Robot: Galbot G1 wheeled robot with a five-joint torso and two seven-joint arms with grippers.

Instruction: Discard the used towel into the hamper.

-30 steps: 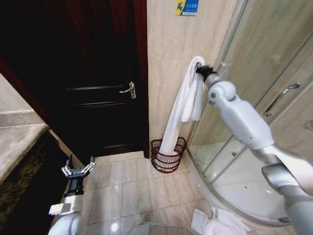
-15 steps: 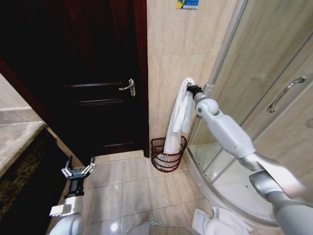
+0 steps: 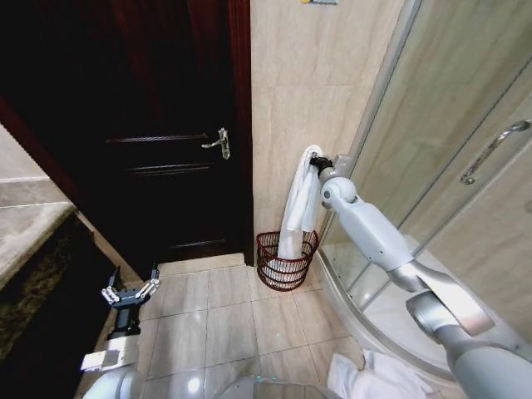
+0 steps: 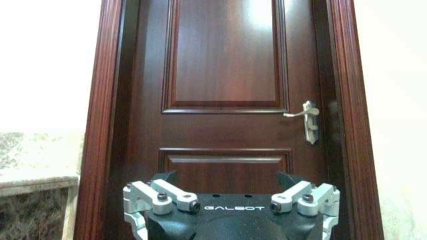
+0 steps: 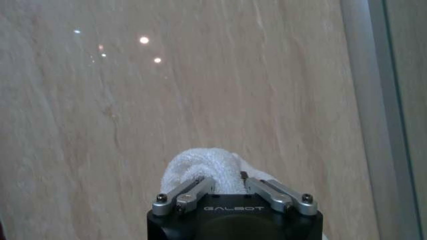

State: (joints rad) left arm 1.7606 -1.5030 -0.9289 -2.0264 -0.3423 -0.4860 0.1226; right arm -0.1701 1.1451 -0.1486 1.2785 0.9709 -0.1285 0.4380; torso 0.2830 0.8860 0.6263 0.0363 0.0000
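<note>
**Towel hangs over the hamper, not yet let go**

The left gripper (image 3: 128, 293), fingers spread and empty, idles low facing the door (image 3: 158, 125). The hamper (image 3: 286, 259) stands by the tiled wall, the towel (image 3: 298, 208) trailing into it from the right gripper (image 3: 317, 163), clamped on its top. A good release probably needs the bunch centred over the rim.
</note>
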